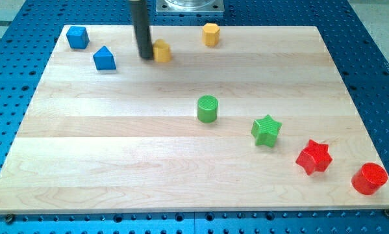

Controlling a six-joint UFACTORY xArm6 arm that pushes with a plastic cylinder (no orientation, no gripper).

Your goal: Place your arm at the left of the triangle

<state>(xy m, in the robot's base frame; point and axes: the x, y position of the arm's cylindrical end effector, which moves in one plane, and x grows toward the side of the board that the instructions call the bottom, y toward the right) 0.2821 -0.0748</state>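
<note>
Pale wood forms the board, which rests on a blue perforated table. The board's far edge runs along the view's top, and its near edge runs along the view's bottom.

Block positions:
- The blue cube sits in the top left corner, close to both edges.
- The blue triangle lies just below and to the right of the blue cube, apart from it.
- A yellow block, shape not clear, stands near the top edge.
- A yellow hexagonal block stands further right, nearer the top edge.
- The green cylinder stands near the board's centre.
- The green star, the red star and the red cylinder run in a line toward the bottom right corner; the red cylinder is close to the right edge.

Open room: the whole bottom left half of the board is bare wood. A strip of bare wood also lies between the blue triangle and the left edge.

My tip is the lower end of a plain dark rod and carries no grasping parts; it holds nothing. It rests on the board, touching or just beside the left face of the yellow block. The blue triangle lies to the view's left of my tip, near but apart, with bare wood between them. My tip is therefore on the triangle's right side.
</note>
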